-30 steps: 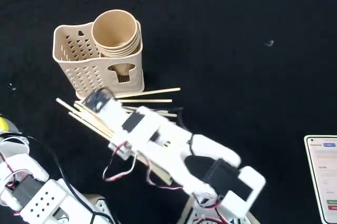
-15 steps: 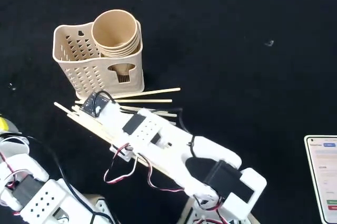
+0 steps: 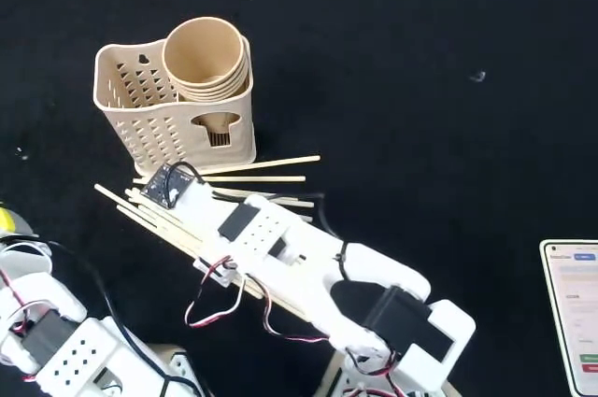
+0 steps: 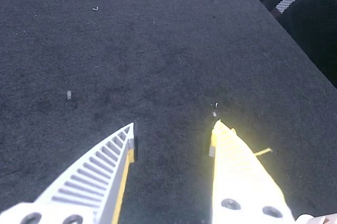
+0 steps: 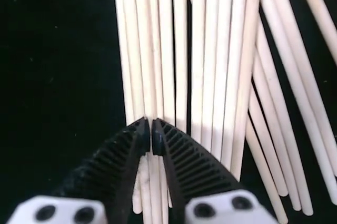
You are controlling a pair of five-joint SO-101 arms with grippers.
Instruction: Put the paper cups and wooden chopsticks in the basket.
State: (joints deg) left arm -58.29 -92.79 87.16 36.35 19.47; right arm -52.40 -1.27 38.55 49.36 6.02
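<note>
Chopsticks (image 5: 210, 50) are spread on the worktop (image 5: 52, 50) beneath the right claw (image 5: 149, 126), pressed almost closed; the left claw (image 4: 174, 125) is held wide, empty.

From above, my right arm (image 3: 280, 248) hides the middle of the wooden chopsticks (image 3: 145, 212). Whether my closed pincer (image 5: 148, 124) pinches one, I cannot tell. The phone (image 3: 572, 308), far right, is cut off.
</note>
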